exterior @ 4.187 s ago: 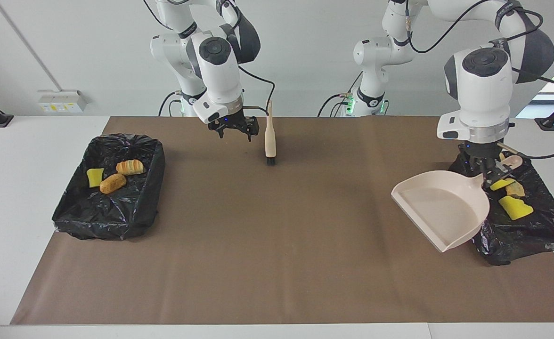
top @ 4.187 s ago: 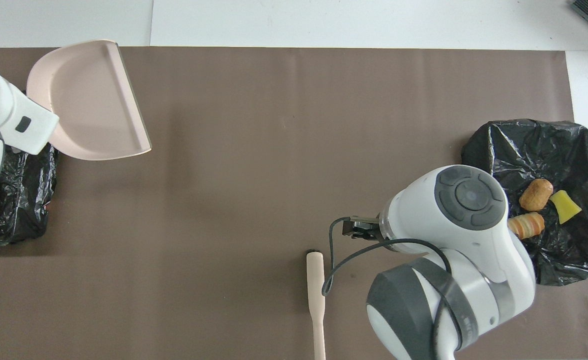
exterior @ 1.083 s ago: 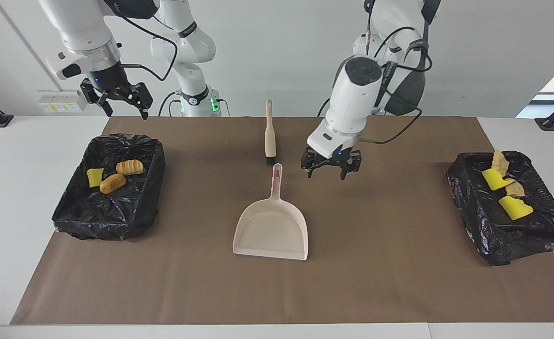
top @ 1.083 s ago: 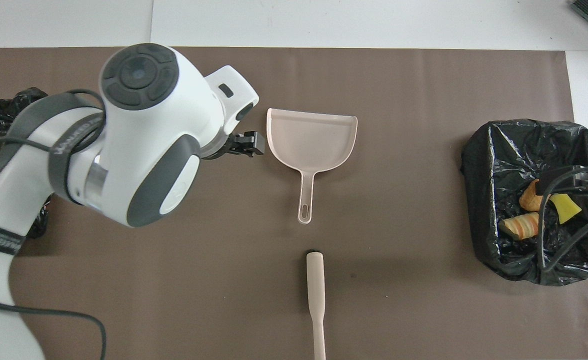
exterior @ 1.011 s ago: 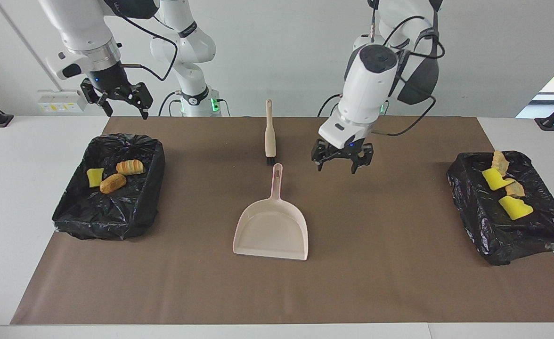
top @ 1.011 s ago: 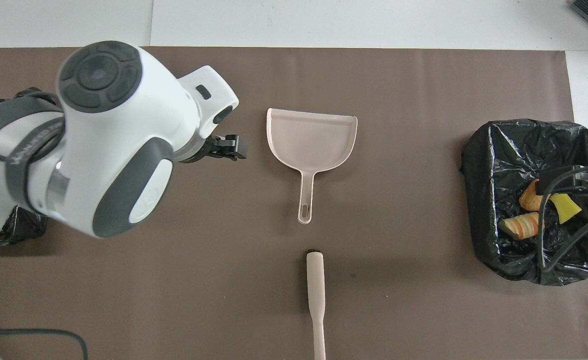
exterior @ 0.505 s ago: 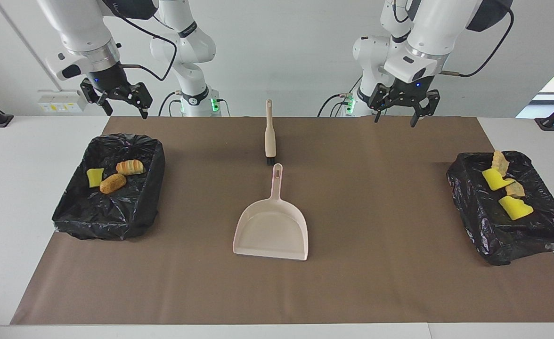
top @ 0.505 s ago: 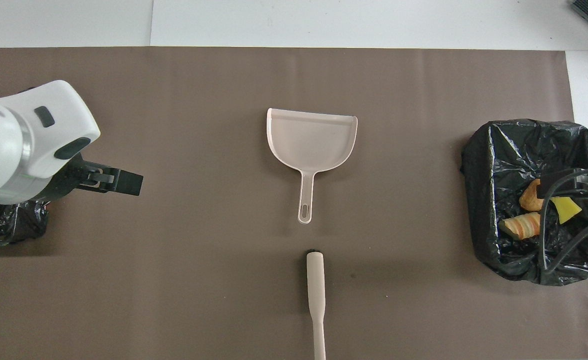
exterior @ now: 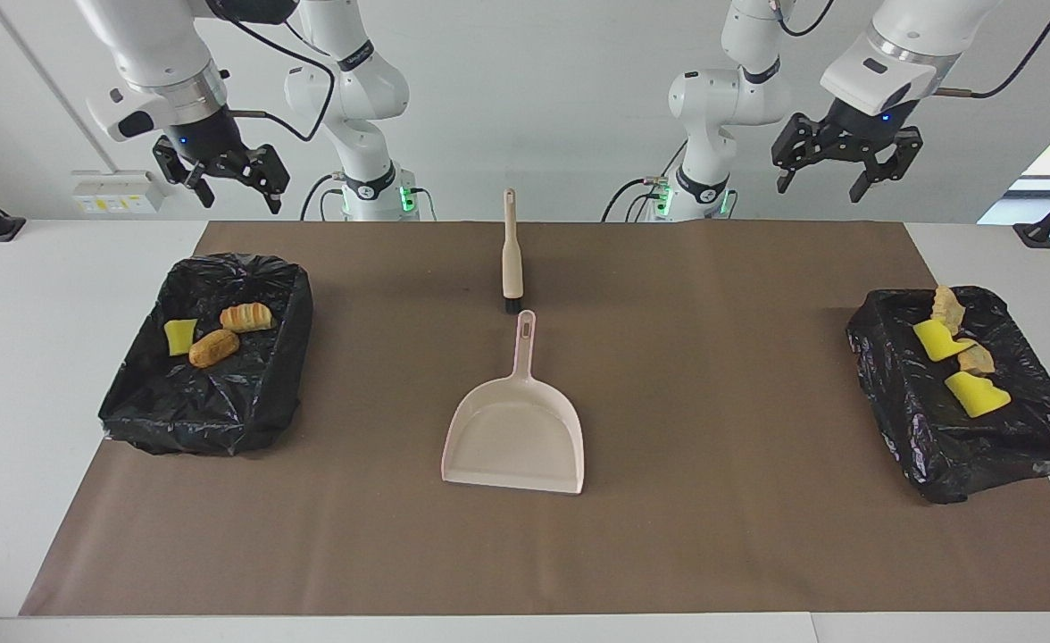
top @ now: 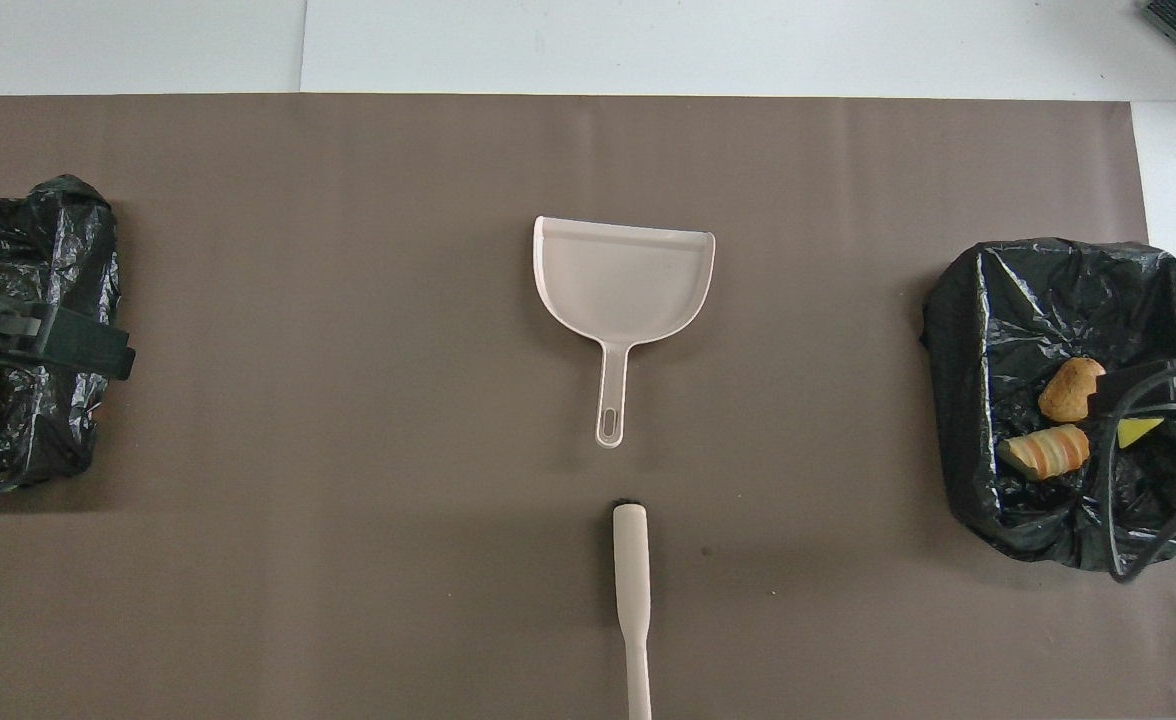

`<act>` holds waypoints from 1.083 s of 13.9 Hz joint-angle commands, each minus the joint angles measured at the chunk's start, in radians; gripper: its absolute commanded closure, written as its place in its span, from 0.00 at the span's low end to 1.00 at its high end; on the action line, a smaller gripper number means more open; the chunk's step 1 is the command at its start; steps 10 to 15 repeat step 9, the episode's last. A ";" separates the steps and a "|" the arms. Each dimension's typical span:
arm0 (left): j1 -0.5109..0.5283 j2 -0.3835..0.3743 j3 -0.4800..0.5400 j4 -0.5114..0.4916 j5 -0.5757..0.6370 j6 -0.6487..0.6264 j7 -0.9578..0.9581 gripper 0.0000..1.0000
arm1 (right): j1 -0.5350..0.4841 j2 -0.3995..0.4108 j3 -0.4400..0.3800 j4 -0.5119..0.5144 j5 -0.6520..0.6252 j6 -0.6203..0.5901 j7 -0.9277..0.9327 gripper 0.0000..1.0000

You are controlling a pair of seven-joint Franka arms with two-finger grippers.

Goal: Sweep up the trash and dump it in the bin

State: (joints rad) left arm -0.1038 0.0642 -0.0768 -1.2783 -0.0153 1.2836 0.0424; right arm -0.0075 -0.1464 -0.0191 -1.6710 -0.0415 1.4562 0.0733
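Observation:
The trash lies in two black-lined bins. The bin (exterior: 195,420) at the right arm's end holds a yellow wedge (exterior: 179,337) and two bread lumps (exterior: 213,347). The bin (exterior: 962,446) at the left arm's end holds yellow wedges (exterior: 976,394) and bread lumps (exterior: 946,305). The pink dustpan (exterior: 516,438) lies flat mid-table, its handle pointing toward the robots. The brush (exterior: 512,254) lies nearer to the robots, in line with that handle. My right gripper (exterior: 237,195) and my left gripper (exterior: 818,189) are both raised, open and empty.
A brown mat (exterior: 712,500) covers the table between the bins. In the overhead view the dustpan (top: 623,275), the brush (top: 632,580) and both bins (top: 1048,290) show; a left finger (top: 78,345) overlaps the bin at the left arm's end.
My left gripper let go of the dustpan, which now lies mid-table, then rose and swung away toward the left arm's end. My right gripper has risen a lot.

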 commanded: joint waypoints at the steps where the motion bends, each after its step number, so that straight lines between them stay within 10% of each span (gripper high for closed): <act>1: 0.012 0.027 -0.012 0.074 -0.005 -0.046 0.025 0.00 | -0.015 -0.021 0.008 -0.001 0.023 -0.019 -0.009 0.00; 6: 0.015 -0.173 -0.008 -0.270 -0.006 0.161 0.036 0.00 | -0.017 -0.027 0.007 -0.018 0.023 0.009 -0.012 0.00; 15: 0.035 -0.176 -0.009 -0.277 -0.005 0.171 0.054 0.00 | -0.017 -0.028 0.007 -0.024 0.023 0.015 -0.012 0.00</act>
